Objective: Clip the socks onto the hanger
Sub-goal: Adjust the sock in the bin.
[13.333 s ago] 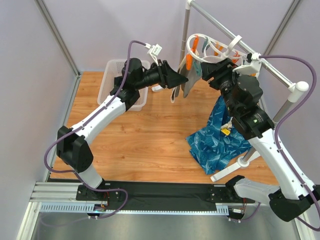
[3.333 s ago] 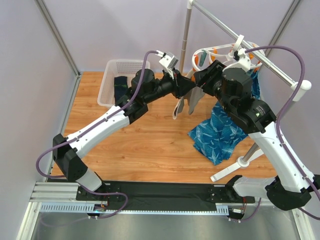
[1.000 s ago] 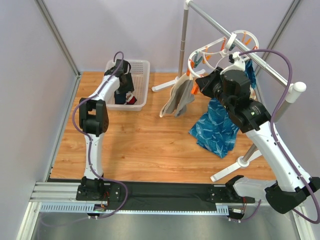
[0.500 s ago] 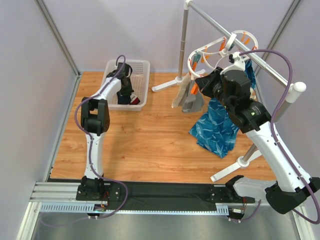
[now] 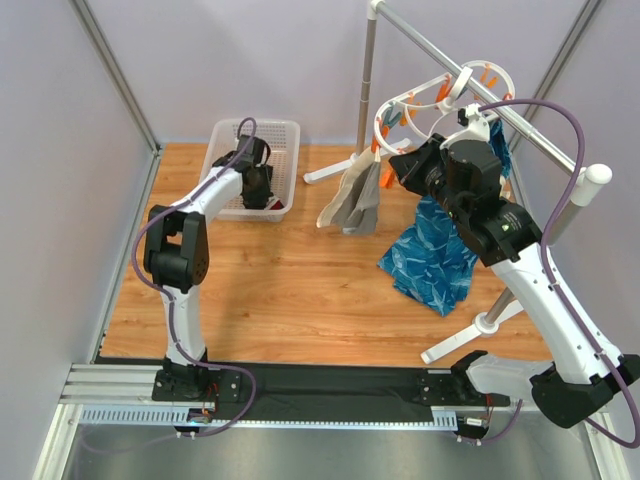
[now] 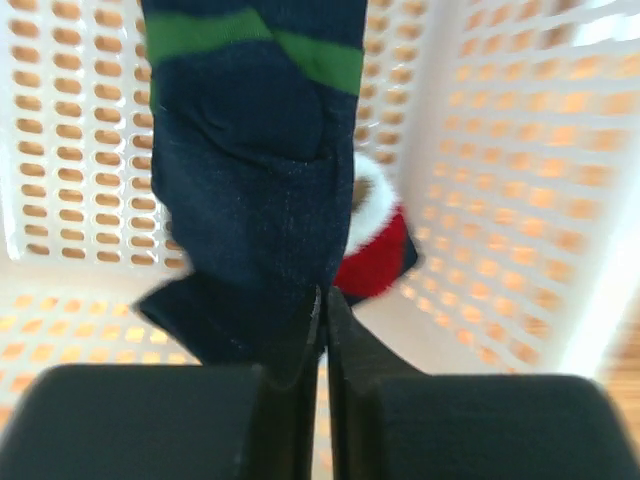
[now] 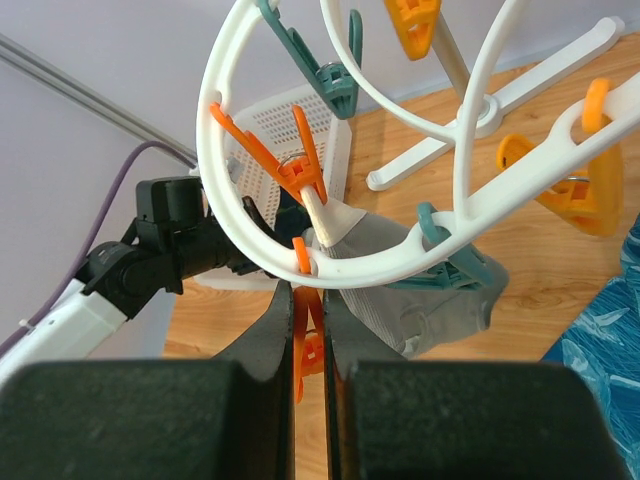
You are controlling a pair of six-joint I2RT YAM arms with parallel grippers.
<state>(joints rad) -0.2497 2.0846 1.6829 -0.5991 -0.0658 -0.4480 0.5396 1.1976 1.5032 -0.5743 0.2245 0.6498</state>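
Note:
My left gripper (image 5: 258, 186) is down in the white basket (image 5: 287, 130). Its fingers pinch a dark navy sock (image 6: 250, 180) with a green band; the gripper (image 6: 322, 296) is shut on that fabric. The white round hanger (image 5: 440, 95) hangs from the rail with orange and teal pegs. Two grey socks (image 5: 352, 205) dangle from it, clipped by pegs. My right gripper (image 5: 400, 165) sits just under the hanger's outer ring (image 7: 215, 150). That gripper (image 7: 308, 290) is shut on an orange peg (image 7: 304, 340) hanging from the ring, beside the grey socks (image 7: 400, 285).
A red and white item (image 6: 375, 255) lies in the basket beside the navy sock. A bright-blue patterned cloth (image 5: 435, 255) hangs below the right arm. The grey rail stand (image 5: 370, 90) has white feet on the wooden floor (image 5: 290, 290). Purple walls close in both sides.
The left gripper went from open to pinching the navy sock and moved down into the basket. The grey socks on the hanger swung. The right arm moved down a little and its gripper shut.

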